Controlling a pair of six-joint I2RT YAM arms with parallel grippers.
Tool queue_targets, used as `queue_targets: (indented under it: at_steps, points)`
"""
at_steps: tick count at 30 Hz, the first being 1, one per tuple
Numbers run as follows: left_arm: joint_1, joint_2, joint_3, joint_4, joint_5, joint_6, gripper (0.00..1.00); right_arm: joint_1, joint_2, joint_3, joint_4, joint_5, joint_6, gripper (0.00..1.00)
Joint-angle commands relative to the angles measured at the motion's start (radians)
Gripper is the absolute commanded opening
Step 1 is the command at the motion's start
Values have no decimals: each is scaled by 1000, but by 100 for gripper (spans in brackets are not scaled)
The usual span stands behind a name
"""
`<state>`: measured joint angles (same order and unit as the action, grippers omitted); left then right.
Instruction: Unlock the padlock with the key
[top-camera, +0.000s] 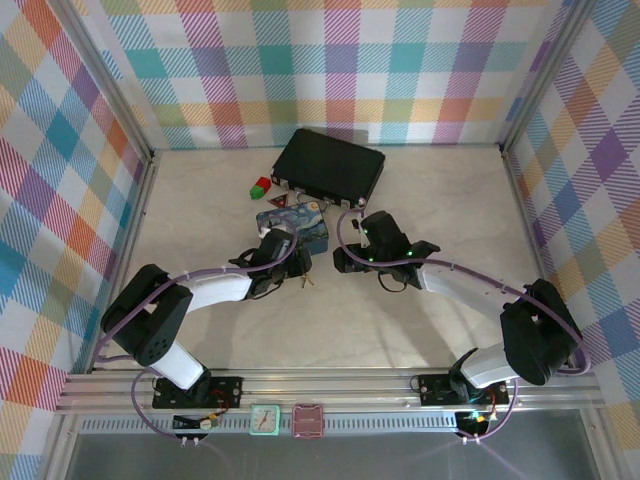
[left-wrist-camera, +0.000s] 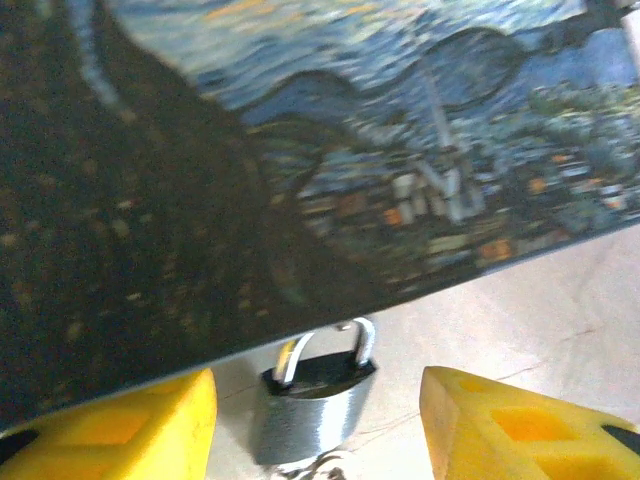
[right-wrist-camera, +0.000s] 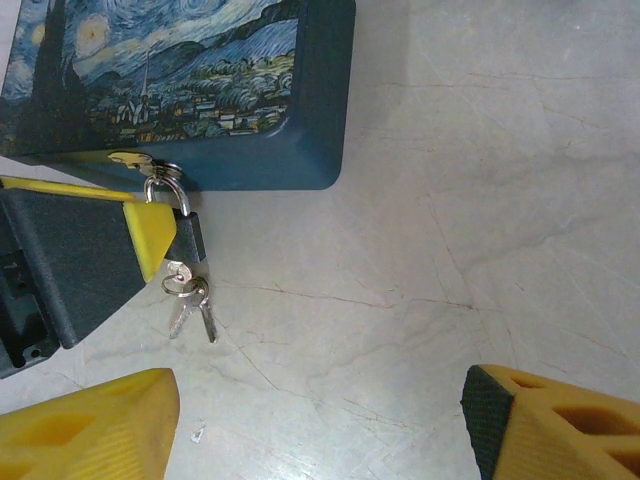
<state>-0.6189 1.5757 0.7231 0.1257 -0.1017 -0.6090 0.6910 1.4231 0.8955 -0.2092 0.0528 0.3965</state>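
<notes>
Right wrist view: the small silvery-grey metal padlock (right-wrist-camera: 190, 238) hangs from the brass hasp (right-wrist-camera: 130, 159) of the blue starry-painting tin (right-wrist-camera: 200, 60) at upper left, its body low against the pale marble-look tabletop (right-wrist-camera: 450, 200). The thin dull-grey metal key (right-wrist-camera: 206, 320), on a small ring with a second one, lies just below the padlock. The left gripper (left-wrist-camera: 318, 395) straddles the padlock, jaws parted and not yet clamped, probably to steady it. The right gripper (right-wrist-camera: 320, 395) hovers wide open and empty along the lower edge, seemingly poised to fetch the key.

Overhead camera looks down; both wrist cameras closely share the padlock (left-wrist-camera: 305, 408).
</notes>
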Motion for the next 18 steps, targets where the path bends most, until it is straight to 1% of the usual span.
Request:
queue_targets:
  at_steps: [1,4,8,11,14,17,18]
  points:
    - [2,-23,-18,-41,-51,3,57,-1,-4,8,23,0,1,76]
    - [2,13,-21,35,-14,0,57,-1,9,20,28,-14,-1,76]
    - [2,101,9,134,44,-10,52,-4,21,32,33,-30,2,76]
    - [2,156,36,151,67,-30,43,-11,55,72,18,-58,-4,76]
    - [2,162,6,205,58,-40,35,-11,82,110,-8,-80,8,75]
    - [2,154,-4,218,39,-38,26,-11,76,71,39,-85,47,76]
    - [4,153,-5,220,41,-38,21,-11,74,56,53,-85,58,75]
